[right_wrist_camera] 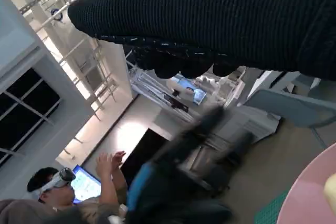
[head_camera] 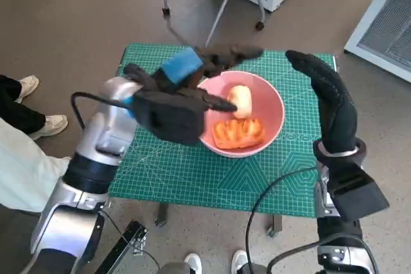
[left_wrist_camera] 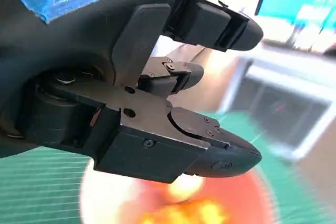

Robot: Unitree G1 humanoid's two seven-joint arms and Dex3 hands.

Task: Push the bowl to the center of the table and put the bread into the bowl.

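Nearest to the camera, my left hand [head_camera: 183, 91] is raised above the desk [head_camera: 186, 174], its forearm slanting up from the lower left, fingers spread and holding nothing, over the left rim of the pink bowl [head_camera: 273, 104]. My right hand [head_camera: 331, 97] stands at the bowl's right, fingers stretched forward, empty. Inside the bowl the bread [head_camera: 241, 101] lies with its long axis pointing away from me, beside an orange piece [head_camera: 237, 133].
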